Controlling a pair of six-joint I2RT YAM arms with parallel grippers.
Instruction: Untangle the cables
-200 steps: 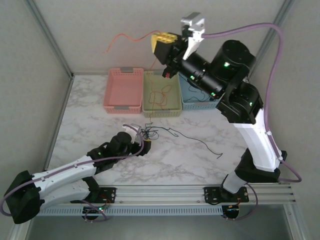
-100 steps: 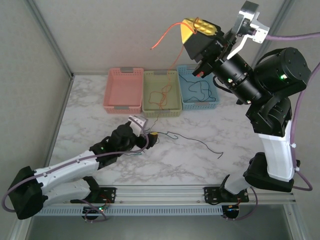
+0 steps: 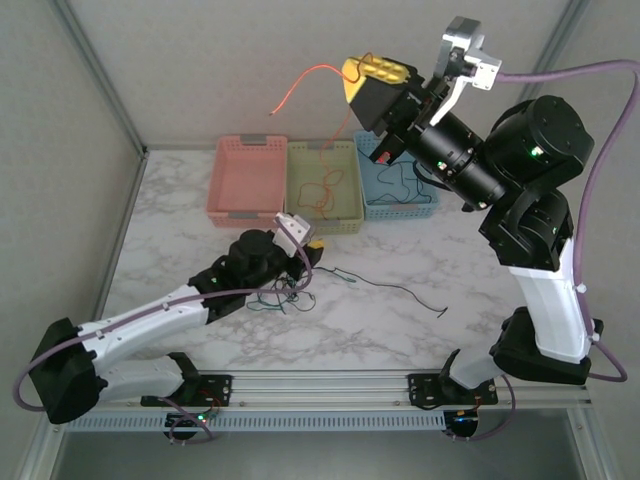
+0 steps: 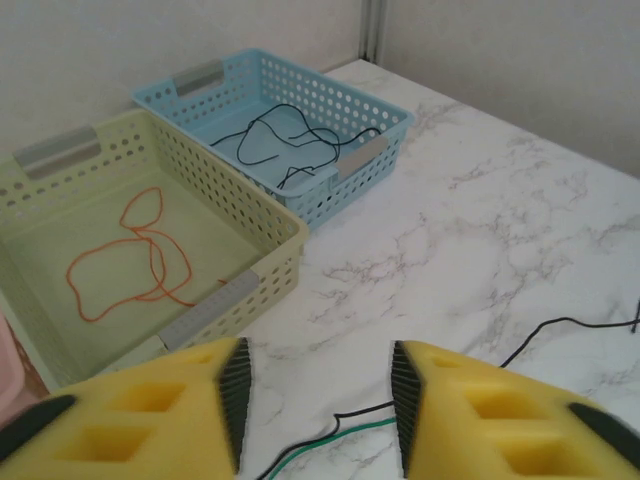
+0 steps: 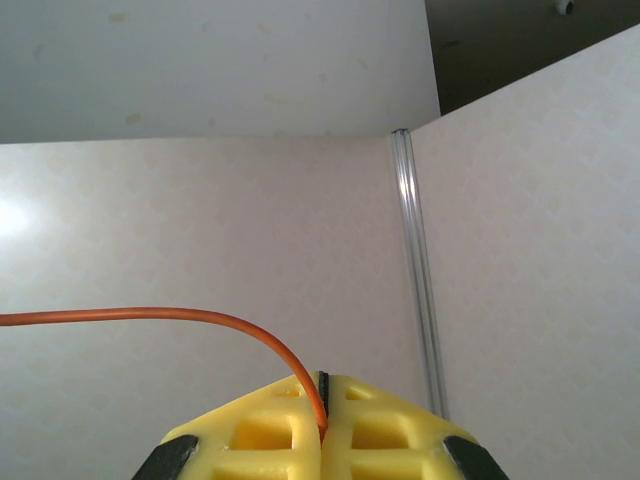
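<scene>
While right end effector (image 5: 322, 388) clamps red cable (image 5: 120, 317) aloft | left end effector (image 4: 318, 392) apart above cables (image 3: 278, 298)

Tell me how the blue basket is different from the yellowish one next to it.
The blue basket holds a black cable; the yellow-green basket holds an orange cable. The blue basket stands at the right end of the row, while the yellow-green basket sits in the middle, between it and the pink basket. Both have the same holey walls and grey end labels.
</scene>
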